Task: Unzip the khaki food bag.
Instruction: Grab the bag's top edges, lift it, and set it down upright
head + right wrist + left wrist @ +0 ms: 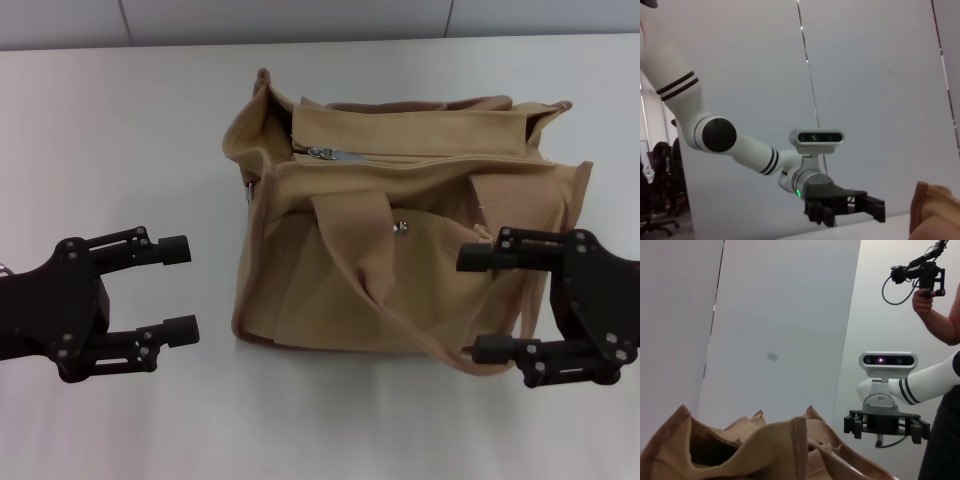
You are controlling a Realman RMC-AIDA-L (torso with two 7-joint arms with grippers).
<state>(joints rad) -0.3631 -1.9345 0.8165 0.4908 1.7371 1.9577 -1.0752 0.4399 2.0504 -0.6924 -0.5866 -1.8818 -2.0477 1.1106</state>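
Observation:
The khaki food bag (400,230) stands on the white table (120,130), a boxy tan tote with a silver zipper (400,157) shut along its top, its pull (320,153) at the left end. One webbing handle (365,260) droops over the front pocket with its metal snap (403,227). My left gripper (180,288) is open, to the left of the bag and apart from it. My right gripper (478,305) is open in front of the bag's right front corner. The bag also shows in the left wrist view (755,450) and the right wrist view (937,210).
The left wrist view shows the right gripper (886,426) beyond the bag and a person (940,305) holding a black jointed control arm. The right wrist view shows the left gripper (875,207) and its white arm (715,135). A grey wall (300,20) runs behind the table.

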